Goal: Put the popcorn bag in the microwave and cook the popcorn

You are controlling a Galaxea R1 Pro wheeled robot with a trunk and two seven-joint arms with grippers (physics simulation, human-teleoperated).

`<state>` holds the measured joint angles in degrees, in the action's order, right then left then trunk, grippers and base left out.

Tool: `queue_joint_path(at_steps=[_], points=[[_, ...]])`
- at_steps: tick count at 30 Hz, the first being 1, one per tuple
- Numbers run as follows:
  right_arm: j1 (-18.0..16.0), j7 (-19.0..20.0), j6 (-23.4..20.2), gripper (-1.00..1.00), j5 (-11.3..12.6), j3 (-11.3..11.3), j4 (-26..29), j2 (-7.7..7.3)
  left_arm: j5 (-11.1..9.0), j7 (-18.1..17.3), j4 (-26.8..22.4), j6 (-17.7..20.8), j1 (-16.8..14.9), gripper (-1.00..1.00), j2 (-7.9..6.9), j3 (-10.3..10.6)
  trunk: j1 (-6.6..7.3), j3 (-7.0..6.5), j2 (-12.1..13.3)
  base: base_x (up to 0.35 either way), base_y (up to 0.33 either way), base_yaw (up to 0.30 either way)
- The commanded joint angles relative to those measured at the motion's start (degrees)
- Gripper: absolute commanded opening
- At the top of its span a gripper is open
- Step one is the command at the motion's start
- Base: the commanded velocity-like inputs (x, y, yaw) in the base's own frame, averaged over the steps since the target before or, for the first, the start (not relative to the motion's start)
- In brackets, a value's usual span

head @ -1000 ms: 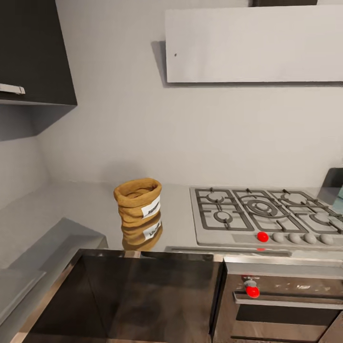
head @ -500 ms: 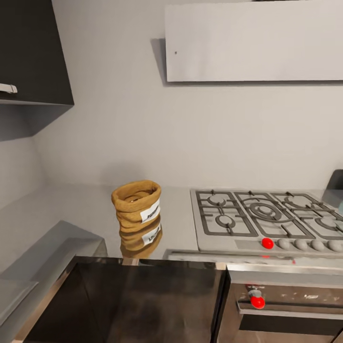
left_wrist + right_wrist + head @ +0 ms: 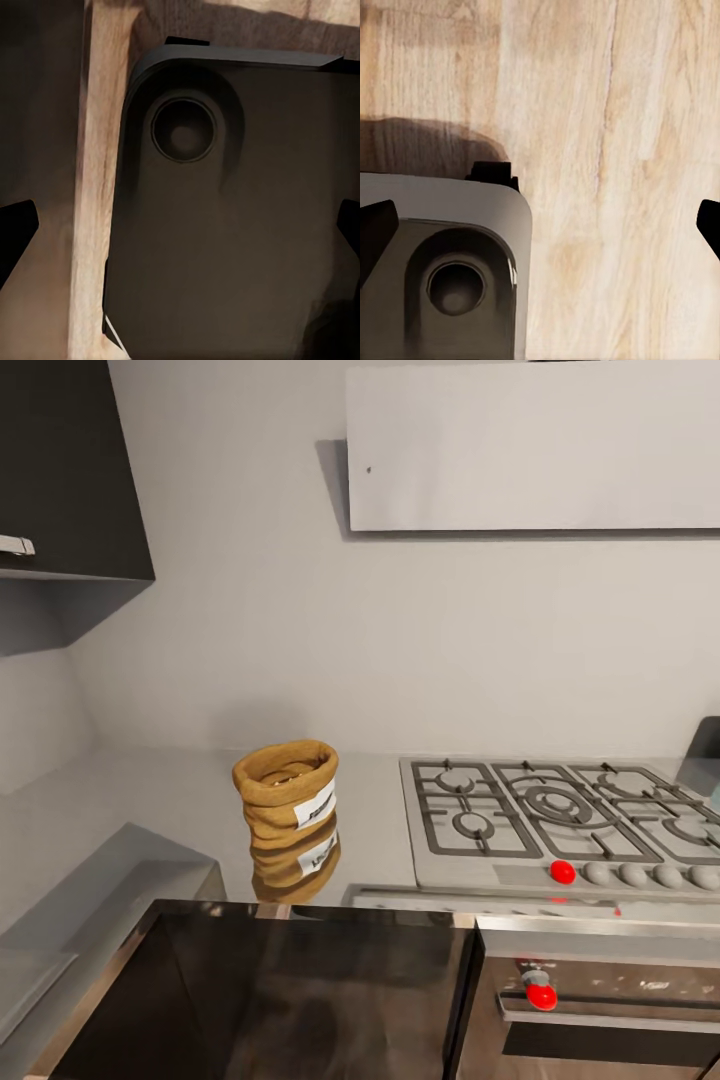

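A home kitchen: gas hob (image 3: 565, 822), built-in oven (image 3: 600, 1000), glossy countertop (image 3: 150, 800), dark wall cabinet (image 3: 70, 470).

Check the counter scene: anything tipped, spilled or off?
Nothing stands out. The tan burlap popcorn bag stands upright on the glossy light-grey countertop, left of the steel gas hob, mouth open, nothing spilled. One hob knob and one oven knob are red.

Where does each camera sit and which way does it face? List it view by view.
Head view: on the robot's head, facing the wall over the countertop, popcorn bag and gas hob.
Left wrist view: looks down at the robot's dark base and wood floor; left fingertips at the edges.
Right wrist view: same downward look; right fingertips.
Shared: both wrist views show base and floor.
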<state>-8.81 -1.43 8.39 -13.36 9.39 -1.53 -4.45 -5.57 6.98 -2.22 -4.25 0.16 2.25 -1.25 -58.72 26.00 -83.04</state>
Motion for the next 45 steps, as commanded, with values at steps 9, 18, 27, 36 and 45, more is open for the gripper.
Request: queue_joint_path(at_steps=[9,18,27,36,45], points=[[-0.07,-0.22,-0.71,1.00,-1.24,0.48,0.67,1.00,-0.58,0.13,-0.07,-0.46,0.03,1.00,0.00,-0.07,0.00,0.05,-0.03,0.000,0.000,0.000],[-0.07,-0.24,-0.44,1.00,-1.05,0.53,0.60,1.02,-0.67,0.14,-0.07,-0.49,0.02,1.00,-0.05,-0.16,1.76,-1.39,3.18,0.000,0.000,0.000],[-0.07,-0.38,-0.22,1.00,-0.71,0.68,0.57,0.94,-0.67,0.14,-0.14,-0.58,0.02,1.00,-0.13,-0.16,3.73,-3.00,6.79,0.000,0.000,0.000],[-0.07,-0.42,-0.06,1.00,-0.70,0.63,0.56,0.94,-0.82,0.14,-0.13,-0.51,0.02,1.00,-0.13,-0.16,5.71,-4.62,10.40,0.000,0.000,0.000],[-0.07,-0.42,-0.05,1.00,-0.70,0.63,0.56,0.94,-0.85,0.14,-0.14,-0.49,0.02,1.00,-0.05,-0.16,7.69,-6.23,14.01,0.000,0.000,0.000]])
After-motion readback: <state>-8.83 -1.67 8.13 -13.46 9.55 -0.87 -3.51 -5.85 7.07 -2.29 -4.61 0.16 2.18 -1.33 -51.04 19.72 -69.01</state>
